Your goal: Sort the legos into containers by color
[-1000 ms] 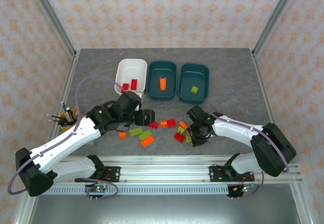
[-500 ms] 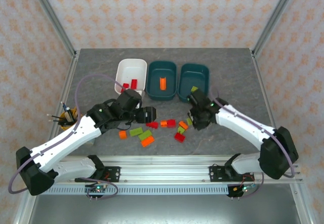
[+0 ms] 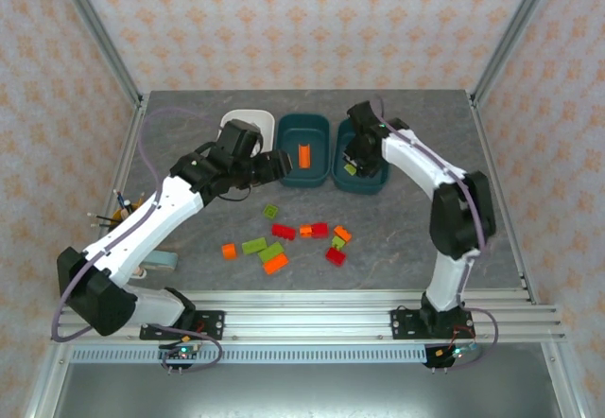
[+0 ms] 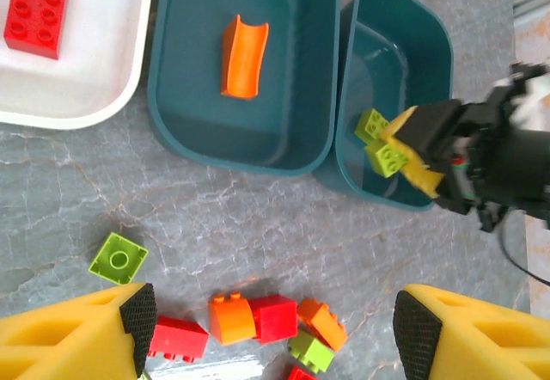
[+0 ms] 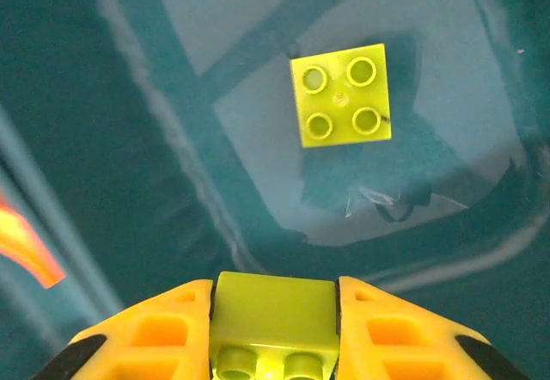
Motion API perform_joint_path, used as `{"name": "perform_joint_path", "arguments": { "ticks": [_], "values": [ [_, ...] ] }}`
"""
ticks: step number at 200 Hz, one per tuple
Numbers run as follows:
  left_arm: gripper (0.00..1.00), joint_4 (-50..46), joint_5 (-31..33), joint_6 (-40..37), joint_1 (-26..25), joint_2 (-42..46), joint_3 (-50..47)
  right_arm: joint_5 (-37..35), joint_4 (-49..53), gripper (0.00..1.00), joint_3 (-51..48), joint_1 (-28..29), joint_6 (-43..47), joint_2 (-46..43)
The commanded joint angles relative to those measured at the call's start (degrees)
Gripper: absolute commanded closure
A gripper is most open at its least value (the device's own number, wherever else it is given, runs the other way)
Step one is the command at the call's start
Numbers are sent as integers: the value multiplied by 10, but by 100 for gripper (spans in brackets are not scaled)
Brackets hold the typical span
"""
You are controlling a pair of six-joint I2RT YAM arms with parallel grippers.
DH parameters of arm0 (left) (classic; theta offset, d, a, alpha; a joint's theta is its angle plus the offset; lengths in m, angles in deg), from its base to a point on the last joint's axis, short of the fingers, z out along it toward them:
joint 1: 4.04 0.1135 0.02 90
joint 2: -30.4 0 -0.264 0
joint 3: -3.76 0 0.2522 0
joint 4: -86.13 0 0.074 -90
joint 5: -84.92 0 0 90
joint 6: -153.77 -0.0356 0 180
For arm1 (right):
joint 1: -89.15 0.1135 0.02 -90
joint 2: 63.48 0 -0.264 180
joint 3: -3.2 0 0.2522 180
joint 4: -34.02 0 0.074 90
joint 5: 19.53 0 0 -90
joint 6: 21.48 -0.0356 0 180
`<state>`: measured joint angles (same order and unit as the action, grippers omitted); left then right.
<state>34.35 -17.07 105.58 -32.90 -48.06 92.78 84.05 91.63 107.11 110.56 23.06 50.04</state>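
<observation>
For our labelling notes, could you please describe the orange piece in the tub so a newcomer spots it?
At the table's far side, the middle tub of three in a row, teal, holds one orange piece. It is a studless curved trough, unlike the studded red brick in the white tub and green brick in the right tub.
</observation>
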Motion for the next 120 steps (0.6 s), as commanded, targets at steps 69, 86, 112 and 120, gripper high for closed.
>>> {"name": "perform_joint_path", "arguments": {
  "ticks": [69, 86, 112, 120],
  "values": [
    [24, -39, 38, 10, 3, 39, -18, 23, 61, 52, 74, -13, 44, 65],
    [24, -58, 49, 14, 3, 56, -33, 14, 65, 50, 76, -14, 51, 39],
    [24, -93, 66, 24, 3, 84, -52, -6, 79, 49, 82, -8, 69, -12],
    [24, -107, 71, 26, 4, 92, -55, -15, 80, 49, 83, -3, 80, -31]
  ]
}}
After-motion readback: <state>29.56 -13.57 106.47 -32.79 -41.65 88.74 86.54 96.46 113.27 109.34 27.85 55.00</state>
